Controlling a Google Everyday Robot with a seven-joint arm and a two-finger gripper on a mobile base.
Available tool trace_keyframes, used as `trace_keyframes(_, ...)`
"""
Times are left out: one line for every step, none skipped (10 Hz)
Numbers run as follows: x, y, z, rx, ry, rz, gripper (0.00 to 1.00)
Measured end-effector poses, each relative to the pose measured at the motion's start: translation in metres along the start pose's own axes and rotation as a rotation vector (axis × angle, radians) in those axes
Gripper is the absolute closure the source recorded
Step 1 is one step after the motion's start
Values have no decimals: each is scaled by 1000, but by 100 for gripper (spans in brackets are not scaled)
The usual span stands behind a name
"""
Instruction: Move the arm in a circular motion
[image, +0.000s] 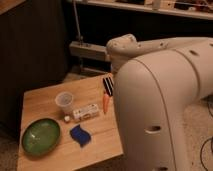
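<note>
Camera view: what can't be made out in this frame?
All in the camera view:
arm: cut off by the right and bottom edges.
table: right side hidden behind the arm.
gripper: hidden behind the arm.
small box: print too small to read.
white bit beside the clear cup: too small to identify.

The arm (165, 95) looms huge at right, elbow bent up top (bulbous, off-white); the gripper (108, 86) is hidden behind it.
</note>
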Motion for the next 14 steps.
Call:
trace_keyframes(-20, -1, -3, -3, -2, 26, 96)
trace_keyframes(-51, -5, -8, -7, 1, 59, 96)
trace_keyframes(-68, -11, -10, -6, 9, 81, 96)
trace_keyframes(-93, -24, -14, -1, 35, 108, 96)
trace_keyframes(-116, -41, -18, 5, 77, 126, 96)
trace_keyframes(-135, -60, -23, 10, 119, 134, 96)
trace_keyframes(-144, -76, -26, 22, 154, 123, 96)
trace_keyframes(-149, -86, -27, 36, 179, 107, 96)
trace_keyframes(-147, -98, -28, 56, 200, 86, 96)
trace_keyframes(-140, -113, -29, 79, 213, 62, 96)
trace_keyframes(-130, -126, -30, 100, 221, 41, 96)
trace_keyframes(-107, -148, -31, 136, 231, -5, 96)
trace_keyframes(-83, -168, -32, 169, 241, -39, 96)
trace_keyframes(-61, -183, -32, 197, 252, -68, 96)
